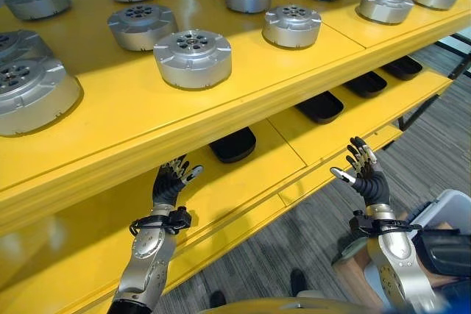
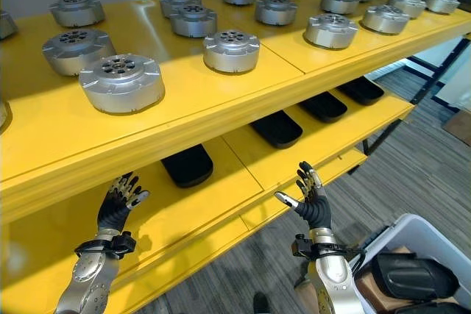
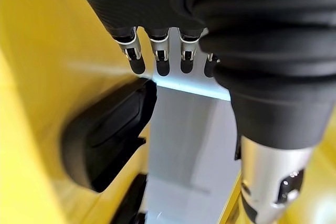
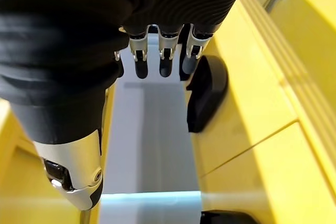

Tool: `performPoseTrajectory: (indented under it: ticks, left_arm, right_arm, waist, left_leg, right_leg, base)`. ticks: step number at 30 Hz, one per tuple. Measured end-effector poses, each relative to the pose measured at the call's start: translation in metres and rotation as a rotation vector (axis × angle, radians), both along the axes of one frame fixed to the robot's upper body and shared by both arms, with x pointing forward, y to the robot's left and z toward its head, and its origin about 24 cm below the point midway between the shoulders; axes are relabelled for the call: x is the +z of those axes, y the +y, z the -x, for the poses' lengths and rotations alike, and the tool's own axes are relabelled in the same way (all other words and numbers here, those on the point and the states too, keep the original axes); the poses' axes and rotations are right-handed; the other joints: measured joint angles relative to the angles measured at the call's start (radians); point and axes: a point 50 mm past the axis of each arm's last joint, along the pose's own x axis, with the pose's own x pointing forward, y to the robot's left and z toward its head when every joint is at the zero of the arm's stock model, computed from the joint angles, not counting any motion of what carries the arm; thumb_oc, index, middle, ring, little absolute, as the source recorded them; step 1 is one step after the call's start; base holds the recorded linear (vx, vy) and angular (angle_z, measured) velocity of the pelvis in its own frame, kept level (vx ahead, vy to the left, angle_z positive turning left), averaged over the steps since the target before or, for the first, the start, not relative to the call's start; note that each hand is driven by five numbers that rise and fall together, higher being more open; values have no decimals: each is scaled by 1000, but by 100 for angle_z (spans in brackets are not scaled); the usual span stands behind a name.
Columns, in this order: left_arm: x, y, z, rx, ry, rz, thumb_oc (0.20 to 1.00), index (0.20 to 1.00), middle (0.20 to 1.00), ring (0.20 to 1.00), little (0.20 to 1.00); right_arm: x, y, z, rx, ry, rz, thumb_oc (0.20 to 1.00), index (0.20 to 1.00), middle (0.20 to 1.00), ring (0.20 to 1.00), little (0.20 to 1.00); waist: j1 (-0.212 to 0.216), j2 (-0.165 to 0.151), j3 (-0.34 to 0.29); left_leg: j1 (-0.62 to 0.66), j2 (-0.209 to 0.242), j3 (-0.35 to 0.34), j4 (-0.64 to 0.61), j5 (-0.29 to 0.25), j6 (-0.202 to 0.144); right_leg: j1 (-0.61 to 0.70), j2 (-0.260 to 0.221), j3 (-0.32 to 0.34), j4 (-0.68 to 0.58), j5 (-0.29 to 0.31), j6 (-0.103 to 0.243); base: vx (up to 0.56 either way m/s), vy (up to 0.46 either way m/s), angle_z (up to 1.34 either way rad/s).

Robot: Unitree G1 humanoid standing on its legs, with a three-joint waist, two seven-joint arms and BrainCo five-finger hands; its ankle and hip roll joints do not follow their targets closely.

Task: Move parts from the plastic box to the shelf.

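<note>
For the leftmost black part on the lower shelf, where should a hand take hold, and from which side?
Judging by its pose, grip the leftmost black part across its rounded near end, coming in level from the shelf's open front. It lies flat under the top shelf, so a reach from above looks blocked. The left hand, open, is nearest.

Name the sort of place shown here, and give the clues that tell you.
Probably a factory or parts store. A long yellow shelf holds rows of identical round metal parts, black trays sit in a line on the level below, and a plastic box of more stock stands on the grey floor.
</note>
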Motion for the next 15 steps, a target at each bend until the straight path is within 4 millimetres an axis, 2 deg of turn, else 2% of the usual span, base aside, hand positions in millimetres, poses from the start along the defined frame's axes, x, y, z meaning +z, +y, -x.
performPoseTrajectory:
  ticks: [1, 2, 3, 4, 5, 6, 7, 8, 9, 10, 11, 12, 13, 15]
  left_arm:
    - [5, -2, -6, -14, -21, -7, 1000, 1000, 1000, 1000, 1000]
    - [10, -2, -11, -21, -42, -13, 1000, 1000, 1000, 1000, 1000]
    - [14, -2, -15, -24, -58, -21, 1000, 1000, 1000, 1000, 1000]
    - [16, -2, -18, -30, -62, -33, 1000, 1000, 1000, 1000, 1000]
    - [18, 0, -19, -33, -69, -48, 1000, 1000, 1000, 1000, 1000]
    - [14, 5, -15, -25, -46, -74, 1000, 1000, 1000, 1000, 1000]
    - [9, 3, -12, -22, -30, -67, 1000, 1000, 1000, 1000, 1000]
    - [7, 0, -12, -19, -26, -48, 1000, 1000, 1000, 1000, 1000]
    - [7, -1, -10, -11, -28, -40, 1000, 1000, 1000, 1000, 1000]
    - [2, 5, -4, 1, -1, -56, 1000, 1000, 1000, 1000, 1000]
    - [-2, 8, 1, 19, 18, -54, 1000, 1000, 1000, 1000, 1000]
    - [0, 12, 0, 32, 9, -60, 1000, 1000, 1000, 1000, 1000]
    - [2, 15, 1, 43, 3, -62, 1000, 1000, 1000, 1000, 1000]
    - [2, 20, 3, 60, 6, -67, 1000, 1000, 1000, 1000, 1000]
  right_arm:
    - [3, 4, -4, 17, -15, 0, 1000, 1000, 1000, 1000, 1000]
    - [4, 7, -5, 28, -19, 3, 1000, 1000, 1000, 1000, 1000]
    - [5, 10, -6, 39, -25, 4, 1000, 1000, 1000, 1000, 1000]
    - [4, 11, -5, 42, -21, 5, 1000, 1000, 1000, 1000, 1000]
    - [3, 14, -4, 46, -18, -3, 1000, 1000, 1000, 1000, 1000]
    - [6, 17, -7, 55, -31, -6, 1000, 1000, 1000, 1000, 1000]
    - [10, 16, -13, 55, -49, 6, 1000, 1000, 1000, 1000, 1000]
    - [13, 12, -14, 59, -58, 31, 1000, 1000, 1000, 1000, 1000]
    - [16, 14, -16, 80, -66, 49, 1000, 1000, 1000, 1000, 1000]
    - [20, 25, -21, 132, -78, 54, 1000, 1000, 1000, 1000, 1000]
    - [28, 39, -22, 193, -121, 57, 1000, 1000, 1000, 1000, 1000]
    - [31, 42, -22, 206, -135, 59, 1000, 1000, 1000, 1000, 1000]
    - [33, 45, -23, 216, -144, 62, 1000, 1000, 1000, 1000, 1000]
    - [32, 45, -22, 217, -142, 66, 1000, 1000, 1000, 1000, 1000]
  waist:
    - [-4, -12, 15]
    - [-13, -25, 30]
    - [-13, -36, 45]
    - [-23, -53, 59]
    - [-25, -77, 64]
    - [-17, -75, 90]
    - [3, -13, 118]
    - [3, 36, 139]
    - [28, 58, 148]
    - [63, 53, 146]
    - [72, 27, 130]
    - [75, 15, 124]
    - [78, -13, 115]
    - [76, -51, 107]
  left_leg:
    - [-13, -15, 15, 2, 1, 10]
    - [-29, -25, 44, 8, 1, 21]
    - [-44, -27, 75, 11, 2, 36]
    - [-45, -41, 105, 16, 8, 46]
    - [-44, -54, 135, 19, 8, 50]
    - [-68, -40, 202, 60, -7, 78]
    - [-86, 24, 246, 62, -25, 75]
    - [-88, 50, 235, 45, -21, 80]
    - [-79, 77, 252, 36, -4, 95]
    - [-45, 91, 306, 31, 9, 93]
    - [-20, 72, 321, 19, 5, 72]
    - [-17, 61, 324, 11, 15, 56]
    - [-17, 49, 330, 8, 26, 43]
    - [-15, 29, 331, 8, 33, 25]
  right_leg:
    - [-33, -6, 33, -9, 51, 27]
    - [-49, -11, 59, -53, 126, 58]
    - [-69, -15, 73, -88, 179, 65]
    - [-77, -16, 67, -90, 173, 71]
    - [-87, -19, 62, -90, 120, 91]
    - [-120, -27, 1, -90, -79, 90]
    - [-157, -9, -101, -30, -89, 39]
    - [-153, -4, -145, 31, -64, 16]
    - [-139, -41, -273, 117, -71, 10]
    - [-94, -111, -460, 181, -87, -9]
    - [-17, -157, -452, 175, -73, 14]
    - [3, -153, -372, 149, -63, 33]
    - [15, -149, -327, 123, -55, 47]
    - [47, -147, -301, 62, -47, 55]
  base:
    - [-109, 140, -89]
    - [-128, 152, -108]
    - [-126, 126, -90]
    - [-141, 95, -76]
    - [-77, 45, -114]
    - [-109, 52, -170]
    - [-74, 88, -164]
    - [-83, 72, -113]
    - [-8, 9, -94]
    - [19, -104, -99]
    - [56, -112, -74]
    - [89, -174, -26]
    - [107, -186, -4]
    - [104, -201, 0]
